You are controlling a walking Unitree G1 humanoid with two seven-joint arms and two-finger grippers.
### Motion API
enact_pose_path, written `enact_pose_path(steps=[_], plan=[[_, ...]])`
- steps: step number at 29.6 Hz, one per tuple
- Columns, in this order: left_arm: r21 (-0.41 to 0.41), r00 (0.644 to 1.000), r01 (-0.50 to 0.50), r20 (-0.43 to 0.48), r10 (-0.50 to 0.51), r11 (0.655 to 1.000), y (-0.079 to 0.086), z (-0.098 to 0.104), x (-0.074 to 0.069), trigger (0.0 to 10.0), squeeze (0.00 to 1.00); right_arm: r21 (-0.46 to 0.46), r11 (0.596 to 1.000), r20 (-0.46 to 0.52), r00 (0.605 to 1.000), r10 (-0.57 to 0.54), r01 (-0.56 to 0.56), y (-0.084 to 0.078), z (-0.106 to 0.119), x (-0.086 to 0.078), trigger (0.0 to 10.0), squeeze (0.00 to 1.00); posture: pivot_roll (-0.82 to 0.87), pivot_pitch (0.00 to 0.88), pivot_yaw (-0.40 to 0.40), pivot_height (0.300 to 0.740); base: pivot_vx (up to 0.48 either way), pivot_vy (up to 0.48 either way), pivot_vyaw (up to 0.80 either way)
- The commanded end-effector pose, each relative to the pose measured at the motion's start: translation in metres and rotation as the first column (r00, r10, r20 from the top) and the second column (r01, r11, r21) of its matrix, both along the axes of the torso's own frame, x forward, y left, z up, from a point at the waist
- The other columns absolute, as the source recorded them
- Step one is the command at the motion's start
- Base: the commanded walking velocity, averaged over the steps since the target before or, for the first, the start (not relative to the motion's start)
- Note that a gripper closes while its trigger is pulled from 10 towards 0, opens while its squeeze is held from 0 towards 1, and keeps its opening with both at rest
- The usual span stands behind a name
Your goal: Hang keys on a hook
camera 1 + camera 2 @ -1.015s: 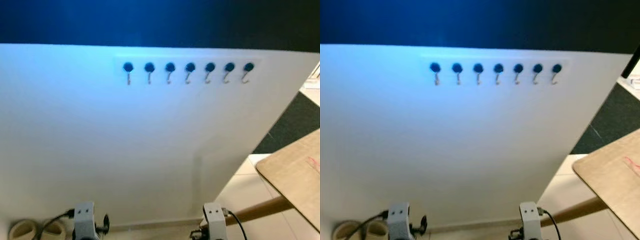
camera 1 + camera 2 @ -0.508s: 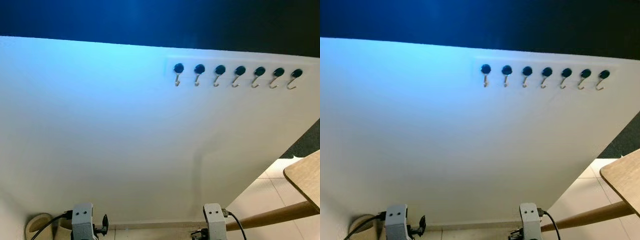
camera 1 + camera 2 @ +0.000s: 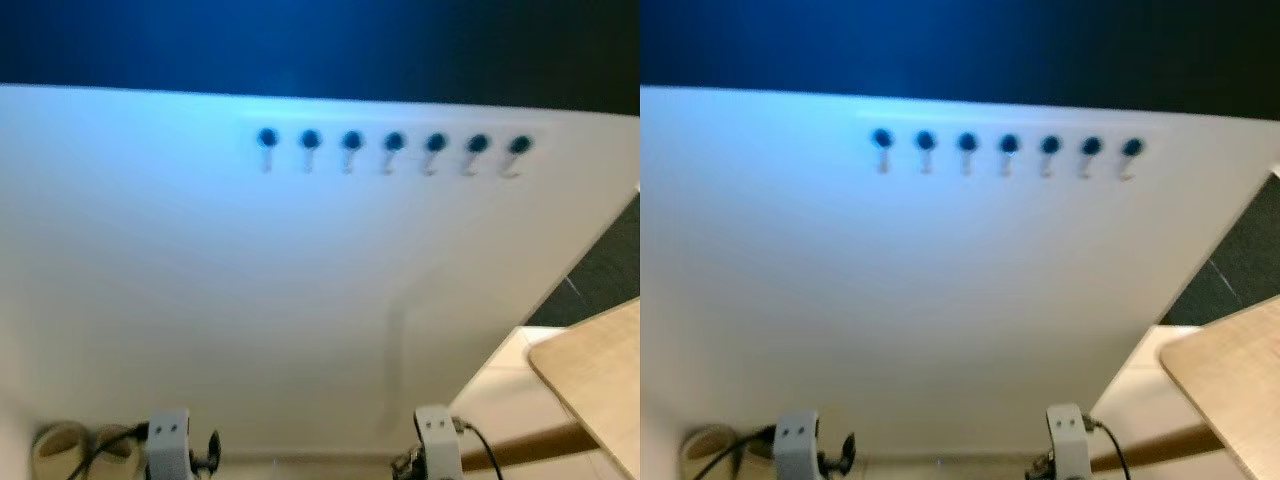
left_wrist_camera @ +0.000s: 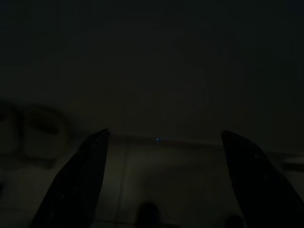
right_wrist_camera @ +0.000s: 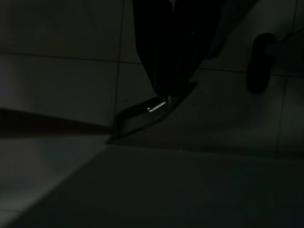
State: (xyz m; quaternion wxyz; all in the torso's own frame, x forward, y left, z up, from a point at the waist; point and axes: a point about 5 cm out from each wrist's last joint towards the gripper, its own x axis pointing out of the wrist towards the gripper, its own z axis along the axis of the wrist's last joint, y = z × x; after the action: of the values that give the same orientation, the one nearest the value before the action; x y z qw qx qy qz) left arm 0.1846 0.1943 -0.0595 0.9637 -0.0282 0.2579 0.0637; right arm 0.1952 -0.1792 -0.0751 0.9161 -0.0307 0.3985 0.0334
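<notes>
Faces a white wall [image 3: 300, 300], soft with blur in both eye views; near the wall's top edge, right of its middle, a level row of seven hooks [image 3: 393, 150], evenly spaced, each hanging from a dark round base; above the top edge, deep blue-black. At the lower right corner of the eye views, the rounded edge of a light wooden table [image 3: 590, 370], with a wooden bar slanting under it and pale floor [image 3: 500, 385] between table and wall; at the wall's foot, near its lower left corner, a pair of pale slippers [image 3: 65, 450]. Low at the bottom edge of the eye views, the silver left arm [image 3: 168, 440] and right arm [image 3: 437, 440], both well below the hooks, each trailing a dark cable. Left wrist view very dark; left gripper [image 4: 164, 132] spread wide, its two fingers [image 4: 76, 185] far apart with nothing between them, pointing toward the foot of the wall, the slippers faint off to one side. Right wrist view dim as well; right gripper [image 5: 173, 92] pinched close, fingers [image 5: 166, 42] pressed together on the keys [image 5: 142, 116], seen as a thin flat dark blade with a small metallic glint, jutting from the fingertips above tiled floor with grey grout lines; too dark to tell more of the keys' shape.
</notes>
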Motion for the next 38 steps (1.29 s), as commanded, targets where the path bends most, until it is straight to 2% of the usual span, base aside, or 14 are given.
enact_pose_path(steps=[1,17,38], plan=[[-0.002,1.0,-0.005,-0.017,0.004,1.0,-0.0001,-0.0024,-0.0034,10.0,0.0,0.002,1.0,-0.017,1.0,0.011,-0.011,0.0039,-0.0027,-0.004,10.0,0.0,0.07,0.057,-0.058,0.74,0.0,0.0,0.0],[-0.017,1.0,-0.001,-0.001,0.001,1.0,-0.0008,-0.001,-0.0023,10.0,0.0,0.0,1.0,-0.016,1.0,0.015,-0.015,0.0048,-0.0026,-0.0037,10.0,0.0,0.07,0.059,-0.056,0.74,0.0,0.0,0.0],[-0.017,1.0,0.001,-0.005,-0.001,1.0,0.001,-0.001,-0.0022,10.0,0.0,0.001,1.0,-0.016,1.0,0.013,-0.013,0.0059,-0.0026,-0.0034,10.0,0.0,0.08,0.058,-0.053,0.74,-0.268,0.0,0.0]])
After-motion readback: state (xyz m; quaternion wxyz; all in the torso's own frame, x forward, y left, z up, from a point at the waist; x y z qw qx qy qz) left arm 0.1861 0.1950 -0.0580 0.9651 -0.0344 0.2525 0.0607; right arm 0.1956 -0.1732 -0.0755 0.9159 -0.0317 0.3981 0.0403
